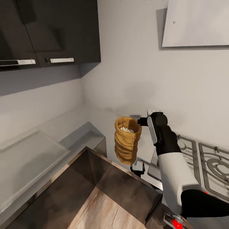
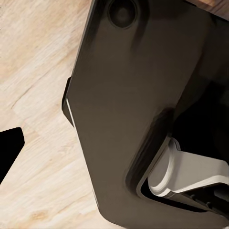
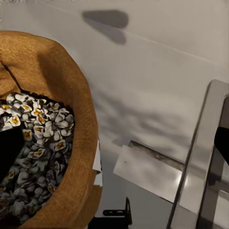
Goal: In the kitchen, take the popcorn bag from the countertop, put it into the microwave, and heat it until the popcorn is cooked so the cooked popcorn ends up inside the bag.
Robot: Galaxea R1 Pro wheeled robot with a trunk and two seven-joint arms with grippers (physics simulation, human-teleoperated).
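While the right pincer [image 1: 140, 122] is open around the popcorn bag [image 1: 127, 144] rim, the bag stands on the countertop [image 1: 79, 133] near the edge.

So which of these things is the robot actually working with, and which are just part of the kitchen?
Part of the job:
- popcorn bag, upright, standing on the countertop, the open right gripper at its rim
- popcorn inside the bag
- countertop along the wall

Just there:
- stove grates
- dark wall cabinets
- pale range hood
- wooden floor
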